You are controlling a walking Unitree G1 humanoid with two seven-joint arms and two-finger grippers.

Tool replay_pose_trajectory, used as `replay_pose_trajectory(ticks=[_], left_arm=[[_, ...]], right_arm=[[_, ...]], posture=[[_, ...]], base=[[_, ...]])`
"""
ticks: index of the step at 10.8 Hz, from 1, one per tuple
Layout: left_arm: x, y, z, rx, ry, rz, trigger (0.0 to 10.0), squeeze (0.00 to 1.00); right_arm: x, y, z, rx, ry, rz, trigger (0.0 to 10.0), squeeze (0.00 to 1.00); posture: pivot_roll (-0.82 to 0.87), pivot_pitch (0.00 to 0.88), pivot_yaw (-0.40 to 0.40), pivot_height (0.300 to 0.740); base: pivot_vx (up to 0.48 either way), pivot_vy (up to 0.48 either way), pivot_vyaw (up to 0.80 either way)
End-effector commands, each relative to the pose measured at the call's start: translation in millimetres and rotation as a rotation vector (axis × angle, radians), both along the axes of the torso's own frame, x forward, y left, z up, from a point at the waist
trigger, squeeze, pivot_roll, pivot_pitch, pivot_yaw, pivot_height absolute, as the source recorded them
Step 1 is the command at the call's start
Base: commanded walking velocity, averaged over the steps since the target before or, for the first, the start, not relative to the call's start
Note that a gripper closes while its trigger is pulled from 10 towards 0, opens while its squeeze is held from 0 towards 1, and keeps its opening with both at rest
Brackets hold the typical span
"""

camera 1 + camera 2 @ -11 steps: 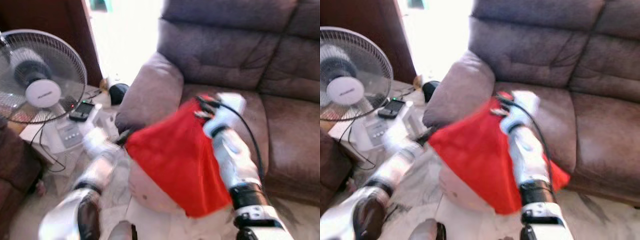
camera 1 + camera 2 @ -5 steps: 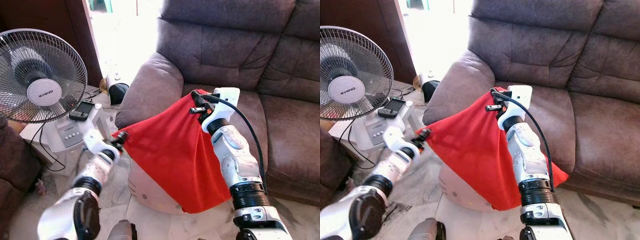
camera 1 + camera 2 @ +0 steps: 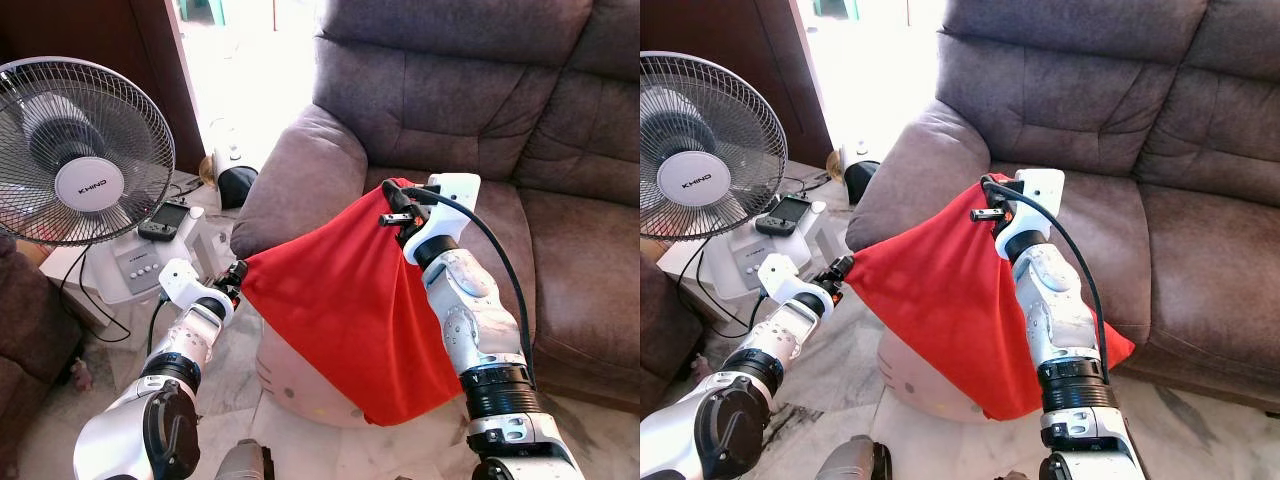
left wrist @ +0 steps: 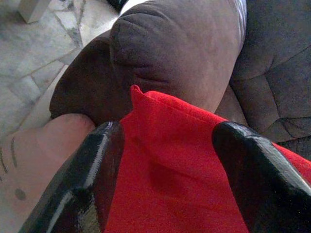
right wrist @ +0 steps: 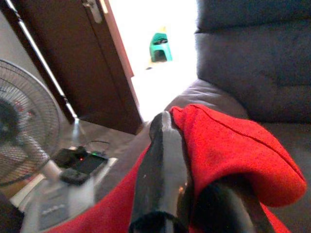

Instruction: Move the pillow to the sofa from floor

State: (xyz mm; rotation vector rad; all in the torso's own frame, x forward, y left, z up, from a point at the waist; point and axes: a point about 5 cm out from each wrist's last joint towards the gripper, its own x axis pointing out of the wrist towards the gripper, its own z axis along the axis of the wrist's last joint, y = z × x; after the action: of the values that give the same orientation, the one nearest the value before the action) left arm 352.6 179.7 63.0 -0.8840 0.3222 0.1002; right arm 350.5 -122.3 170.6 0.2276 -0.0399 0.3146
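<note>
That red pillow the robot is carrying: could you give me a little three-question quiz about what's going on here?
1. True or false: the red pillow lies flat on the floor.
2. Which gripper pinches its upper corner over the sofa seat?
3. The left gripper holds: A) the fan B) the pillow's lower corner C) nothing.

Key: 1 false, it hangs from the right gripper. 2 the right gripper. 3 C.

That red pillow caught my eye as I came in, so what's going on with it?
The robot is carrying the red pillow toward the brown sofa. The right gripper pinches its top corner above the seat cushion, and the left gripper is open at its other corner beside the armrest. The pillow hangs off the floor from the right gripper, not yet on the seat. A fan stands to the robot's left.
</note>
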Motion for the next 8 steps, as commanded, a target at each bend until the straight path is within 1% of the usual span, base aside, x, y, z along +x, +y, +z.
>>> replay_pose_trajectory(ticks=[1,2,3,4,5,7,8], left_arm=[[-3.8,1.3,-5,-0.019,0.006,0.024,10.0,0.02],[-2.8,3.7,-3,-0.024,-0.010,0.046,10.0,0.00],[-1.3,8.4,1,-0.032,-0.036,0.073,10.0,0.00],[-0.9,9.9,2,-0.044,-0.046,0.074,10.0,0.00],[-2.3,10.7,1,-0.038,-0.056,0.069,10.0,0.00],[-1.3,14.2,5,-0.057,-0.099,0.093,10.0,0.00],[-2.6,14.3,2,-0.055,-0.077,0.087,10.0,0.00]], right_arm=[[-5.7,4.1,50,0.054,-0.195,0.061,10.0,0.00],[-8.5,5.5,51,0.043,-0.195,0.100,10.0,0.00],[-12.7,7.8,48,0.023,-0.183,0.151,10.0,0.00],[-15.2,7.9,46,0.037,-0.168,0.168,10.0,0.00],[-18.6,8.0,47,0.065,-0.157,0.190,10.0,0.00],[-20.3,6.9,45,0.049,-0.147,0.205,10.0,0.00],[-20.3,7.2,46,0.049,-0.147,0.207,10.0,0.00]], posture=[[0.06,0.088,-0.032,0.693],[0.06,0.088,-0.032,0.693],[0.06,0.091,-0.032,0.693],[0.06,0.091,-0.031,0.693],[0.06,0.089,-0.030,0.693],[0.06,0.087,-0.031,0.693],[0.06,0.087,-0.029,0.693]], base=[[0.000,0.000,0.00],[0.000,0.000,0.00],[0.000,0.000,0.00],[0.000,0.000,0.00],[0.000,0.000,0.00],[0.000,0.000,0.00],[0.000,0.000,0.00]])
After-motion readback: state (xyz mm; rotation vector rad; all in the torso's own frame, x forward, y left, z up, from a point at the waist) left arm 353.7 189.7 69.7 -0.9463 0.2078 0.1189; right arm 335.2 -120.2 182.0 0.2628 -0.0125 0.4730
